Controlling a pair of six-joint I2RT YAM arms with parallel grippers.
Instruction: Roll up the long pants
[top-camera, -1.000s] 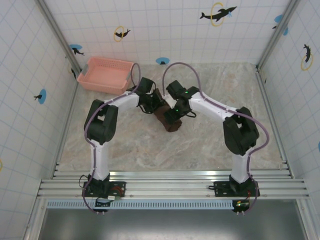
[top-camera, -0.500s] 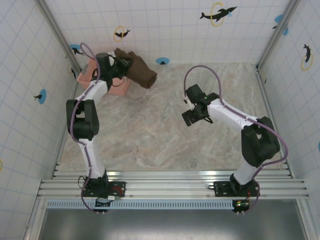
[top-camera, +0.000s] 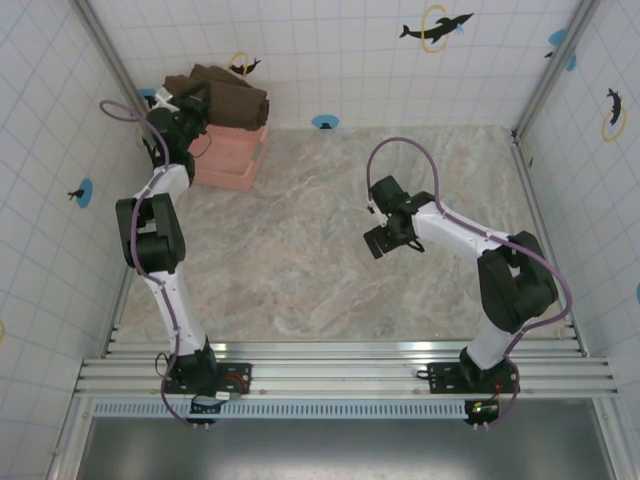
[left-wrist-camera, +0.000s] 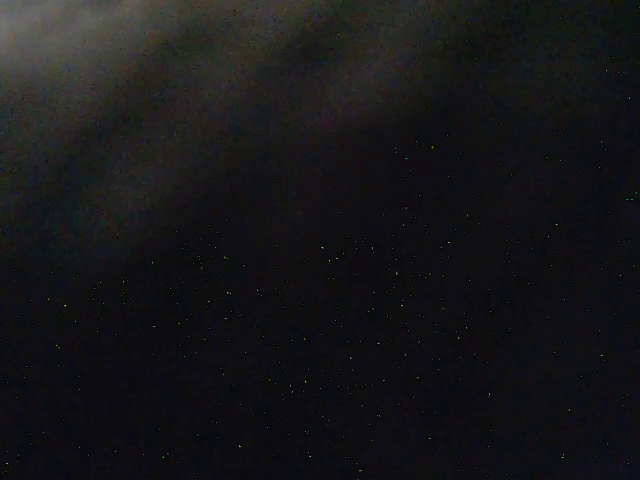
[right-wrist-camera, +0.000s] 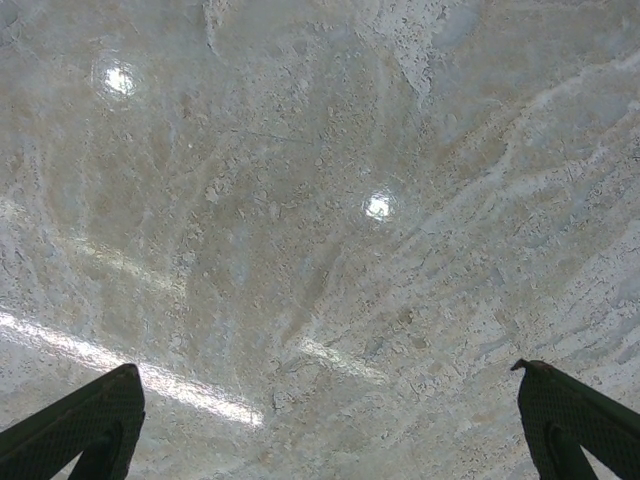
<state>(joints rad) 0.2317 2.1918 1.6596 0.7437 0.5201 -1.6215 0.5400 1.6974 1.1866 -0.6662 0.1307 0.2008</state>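
Rolled long pants (top-camera: 228, 98) up at the pink basket (top-camera: 238, 165), far-left corner.
left gripper (top-camera: 197, 100) clenched on the long pants, bundle over the basket's far side; left wrist view dark, blurred. right gripper (right-wrist-camera: 322, 368) jaws spread wide, nothing between them, above bare marble table (top-camera: 300, 250), well apart from pants.

left pincer (top-camera: 201, 102) tips amid long pants (top-camera: 236, 102)

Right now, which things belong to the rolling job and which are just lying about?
Job:
- pants, rolled, at the left pincer
- basket, pink

Lying about:
- right pincer, open above the table, holding nothing
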